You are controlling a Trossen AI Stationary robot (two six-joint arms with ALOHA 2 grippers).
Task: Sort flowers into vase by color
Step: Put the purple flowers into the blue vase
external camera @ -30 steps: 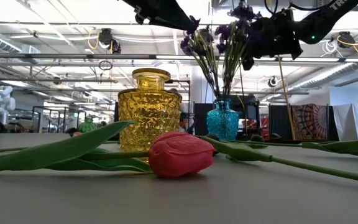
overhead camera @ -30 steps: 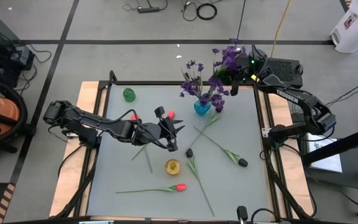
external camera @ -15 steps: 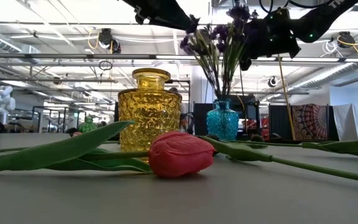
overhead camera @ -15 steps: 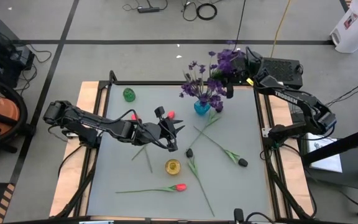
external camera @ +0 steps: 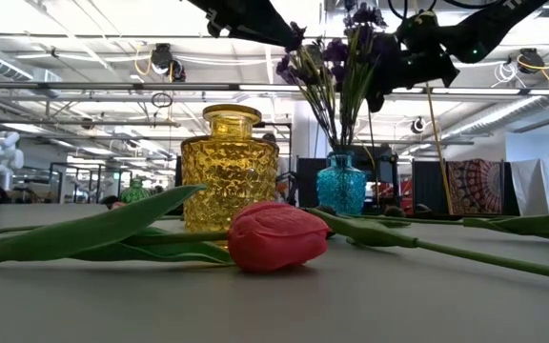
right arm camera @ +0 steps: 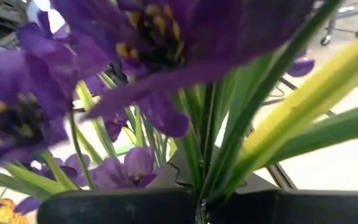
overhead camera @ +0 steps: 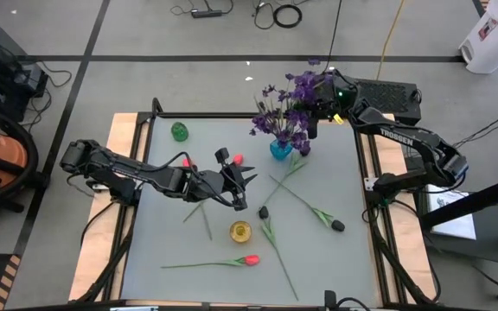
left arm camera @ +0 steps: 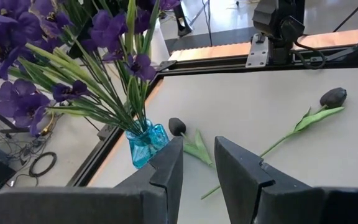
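A blue vase [overhead camera: 280, 149] at the far side of the table holds purple flowers [overhead camera: 271, 117]. My right gripper [overhead camera: 320, 107] hangs above and to the right of it, shut on another purple flower [overhead camera: 305, 86]. My left gripper [overhead camera: 247, 186] hovers open over the table's middle and holds nothing; in its wrist view the blue vase [left arm camera: 145, 143] stands beyond its fingers. A yellow vase [overhead camera: 240, 231] and a green vase [overhead camera: 179, 131] stand on the table. Red tulips [overhead camera: 249, 259] [overhead camera: 237, 159] and black tulips [overhead camera: 264, 212] [overhead camera: 338, 226] lie flat on it. My right gripper pinches the purple flower's green stems [right arm camera: 210, 180] between its two fingers, below the blooms. The fingers come in about level from the table's right side and lie across the stems. The flower stands upright, blooms [external camera: 365, 19] above the fingers. Where its lower end is cannot be told.
Long green stems and leaves [overhead camera: 305, 200] cross the table's middle and near right. The table has a raised black frame [overhead camera: 232, 115] and wooden side strips [overhead camera: 115, 216]. Open room lies at the near left of the mat [overhead camera: 167, 289].
My right gripper has moved toward the table's left, carrying its purple flower closer to the blooms over the blue vase, and has swung a little that way. The flower stays upright in the hold.
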